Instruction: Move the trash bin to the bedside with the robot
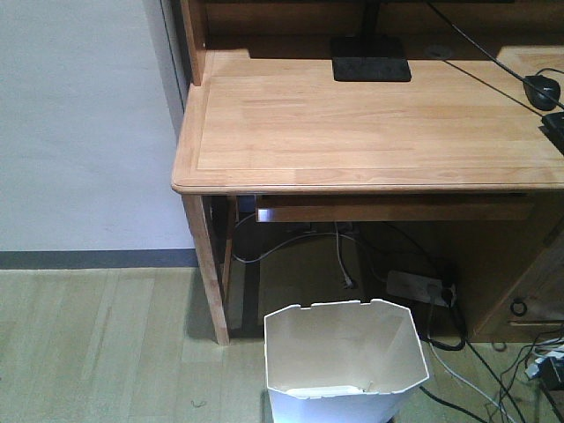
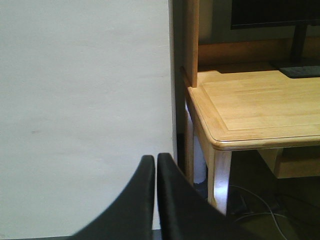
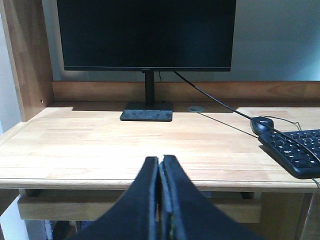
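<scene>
The white trash bin (image 1: 339,361) stands on the wooden floor in front of the desk, low in the front view, its notched rim up and its cream inside showing. No arm shows in that view. My left gripper (image 2: 156,159) is shut with nothing in it, held in the air facing the white wall beside the desk's left corner. In the right wrist view my right gripper (image 3: 161,161) is also shut and empty, level with the desk's front edge. The bedside is out of view.
A light wooden desk (image 1: 370,132) carries a monitor (image 3: 146,35) on a black stand (image 1: 370,69), a mouse (image 3: 261,124) and a keyboard (image 3: 295,150). Under it lie a power strip (image 1: 419,286) and loose cables (image 1: 520,370). The white wall (image 1: 84,123) is to the left.
</scene>
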